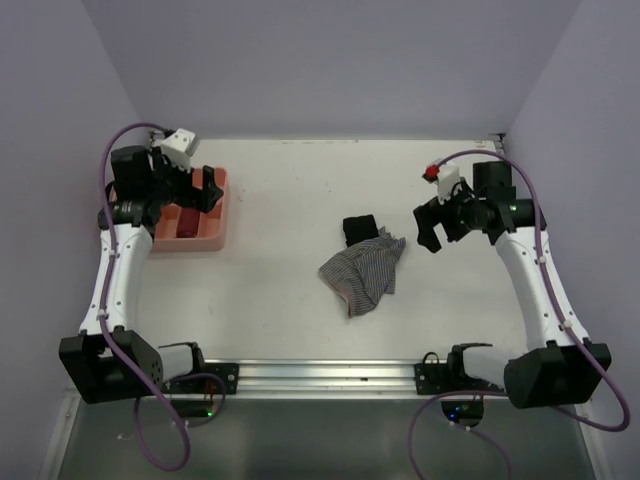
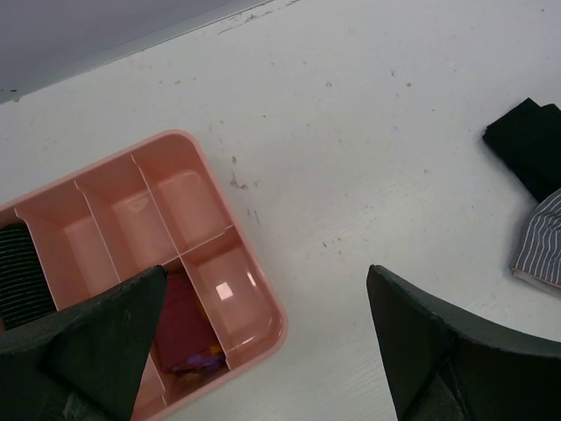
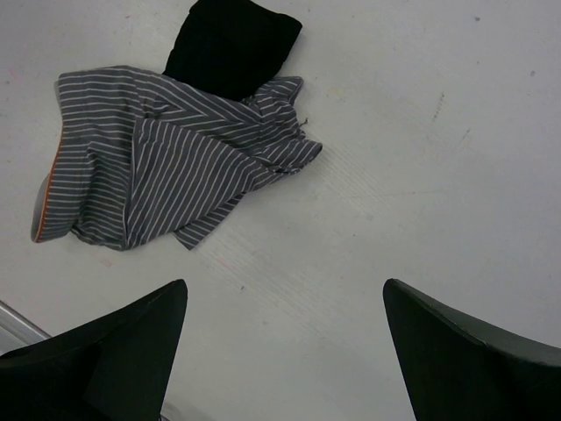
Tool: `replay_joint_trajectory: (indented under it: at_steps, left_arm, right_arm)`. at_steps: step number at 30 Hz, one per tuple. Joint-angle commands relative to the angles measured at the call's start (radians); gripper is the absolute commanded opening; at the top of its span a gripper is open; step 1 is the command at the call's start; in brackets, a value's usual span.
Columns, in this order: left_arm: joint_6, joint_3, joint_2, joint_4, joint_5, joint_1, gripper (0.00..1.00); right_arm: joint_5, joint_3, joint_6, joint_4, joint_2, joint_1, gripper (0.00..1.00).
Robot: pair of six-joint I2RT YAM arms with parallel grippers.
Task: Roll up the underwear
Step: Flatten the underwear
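Two pieces of underwear lie near the middle of the white table. The grey-and-white striped underwear (image 1: 361, 272) (image 3: 166, 171) is crumpled, with a pinkish edge showing at its left in the right wrist view. The plain black underwear (image 1: 360, 230) (image 3: 230, 42) sits folded just behind it, touching it. My right gripper (image 1: 432, 232) (image 3: 285, 294) hovers open to the right of both, holding nothing. My left gripper (image 1: 210, 190) (image 2: 267, 281) is open above the corner of the salmon-pink tray (image 1: 215, 230) (image 2: 263, 338), far left of the garments. In the left wrist view the black underwear (image 2: 529, 140) and striped underwear (image 2: 543, 241) show at the right edge.
The pink tray has several compartments; one holds a dark red item (image 2: 182, 326), another a black striped roll (image 2: 19, 276). Lilac walls enclose the table on three sides. A metal rail (image 1: 320, 375) runs along the near edge between the arm bases.
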Motion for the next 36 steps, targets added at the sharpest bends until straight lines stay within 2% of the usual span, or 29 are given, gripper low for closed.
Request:
replay_joint_trajectory:
  at_steps: [1,4,8,10,11,13,14,17,21,23,29,32,33,35,36]
  left_arm:
    - [0.029,0.012,0.009,-0.013,0.037,-0.001,1.0]
    - [0.146,0.039,0.05,-0.084,0.05,-0.051,1.0]
    - [0.179,0.018,0.057,-0.057,0.066,-0.128,1.0]
    - [0.178,0.003,0.078,-0.05,0.121,-0.171,1.0]
    - [0.194,0.001,0.087,-0.059,0.121,-0.185,1.0]
    - [0.229,-0.037,0.106,-0.056,0.102,-0.28,0.96]
    - [0.246,-0.062,0.104,-0.04,0.083,-0.324,0.96]
    - [0.281,-0.146,0.104,0.062,-0.033,-0.58,0.95]
    - [0.269,-0.172,0.196,0.143,-0.095,-0.777,0.93]
    - [0.231,-0.169,0.24,0.178,-0.098,-0.831,0.91]
    - [0.12,-0.214,0.359,0.422,-0.207,-0.872,0.91]
    - [0.102,-0.192,0.423,0.453,-0.227,-0.891,0.88]
    - [0.099,-0.188,0.452,0.454,-0.234,-0.9,0.87]
    - [0.096,-0.18,0.481,0.453,-0.257,-0.927,0.85]
    - [0.093,-0.178,0.512,0.453,-0.264,-0.935,0.82]
  right_arm:
    - [-0.009,0.0,-0.014,-0.019,-0.019,0.059,0.99]
    - [0.024,-0.015,0.034,0.015,0.03,0.148,0.99]
    - [0.081,0.019,0.138,0.102,0.145,0.243,0.98]
    - [0.139,0.078,0.21,0.156,0.212,0.285,0.96]
    - [0.153,0.106,0.224,0.165,0.296,0.297,0.94]
    - [0.202,0.205,0.268,0.174,0.379,0.329,0.93]
    - [0.213,0.239,0.281,0.177,0.428,0.337,0.92]
    - [0.262,0.351,0.327,0.196,0.582,0.353,0.91]
    - [0.293,0.497,0.353,0.155,0.755,0.353,0.9]
    - [0.302,0.519,0.365,0.142,0.82,0.353,0.89]
    - [0.333,0.479,0.368,0.177,0.871,0.353,0.89]
    - [0.31,0.46,0.368,0.177,0.881,0.351,0.84]
    - [0.31,0.456,0.368,0.177,0.884,0.353,0.76]
    - [0.304,0.453,0.365,0.173,0.891,0.353,0.69]
    - [0.302,0.451,0.364,0.17,0.891,0.351,0.58]
